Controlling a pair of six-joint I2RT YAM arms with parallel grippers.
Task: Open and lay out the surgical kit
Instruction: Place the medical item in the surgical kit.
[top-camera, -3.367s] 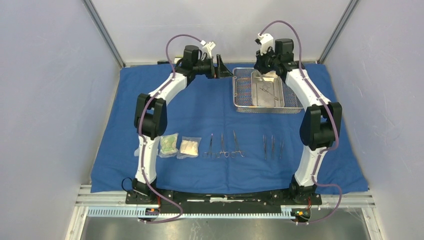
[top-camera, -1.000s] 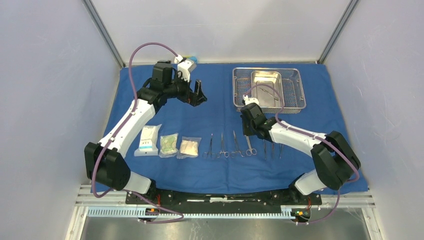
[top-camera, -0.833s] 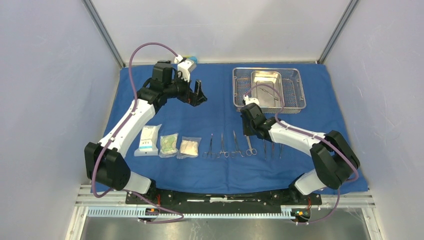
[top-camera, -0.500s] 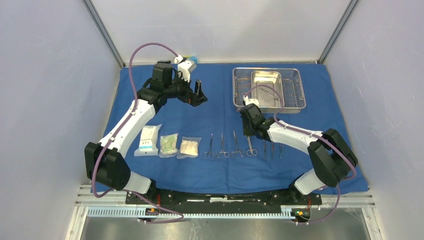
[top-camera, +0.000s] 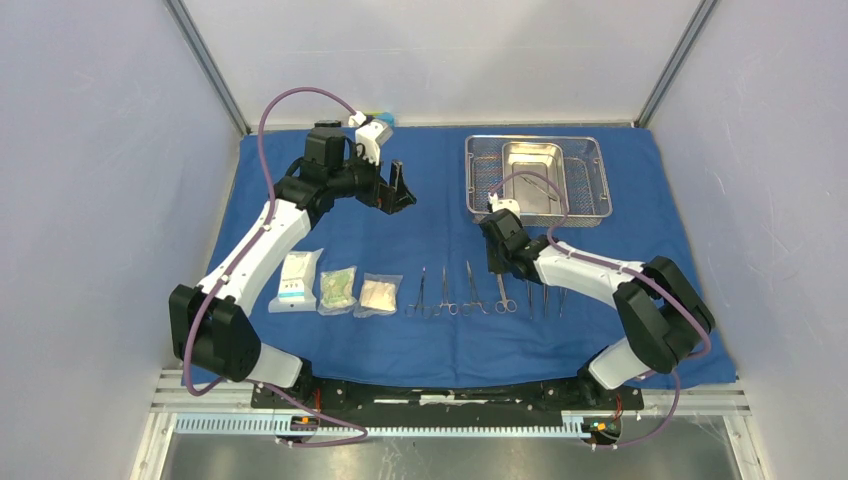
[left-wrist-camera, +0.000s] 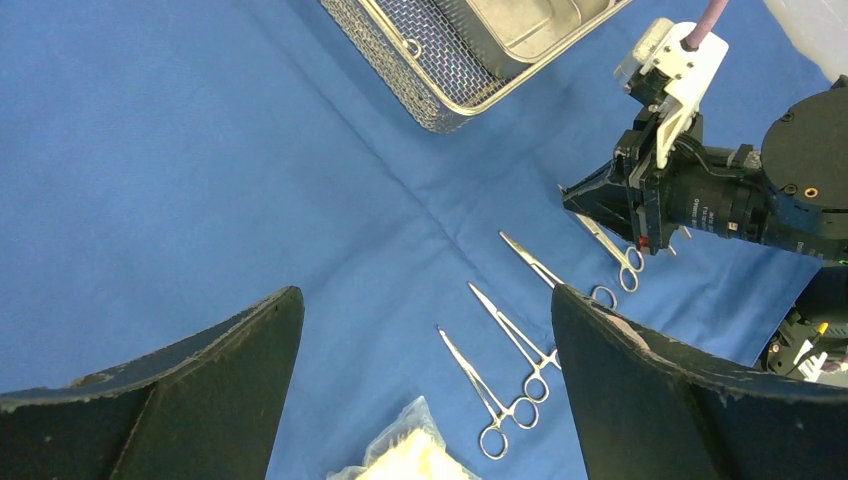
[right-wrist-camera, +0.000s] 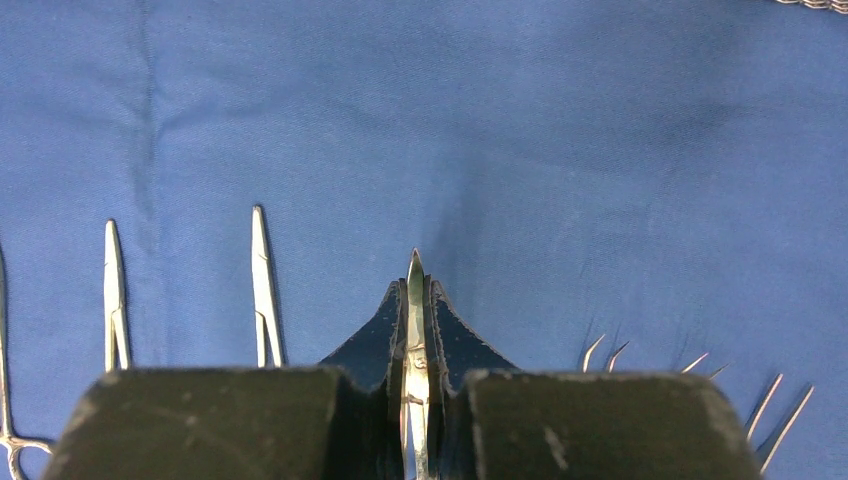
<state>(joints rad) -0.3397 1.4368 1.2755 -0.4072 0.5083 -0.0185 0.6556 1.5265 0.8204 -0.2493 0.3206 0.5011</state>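
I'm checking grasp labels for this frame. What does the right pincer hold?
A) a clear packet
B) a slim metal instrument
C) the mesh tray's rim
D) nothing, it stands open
B: the right wrist view shows the right pincer shut on a slim metal instrument, its pointed tip sticking out between the fingers over the blue cloth.
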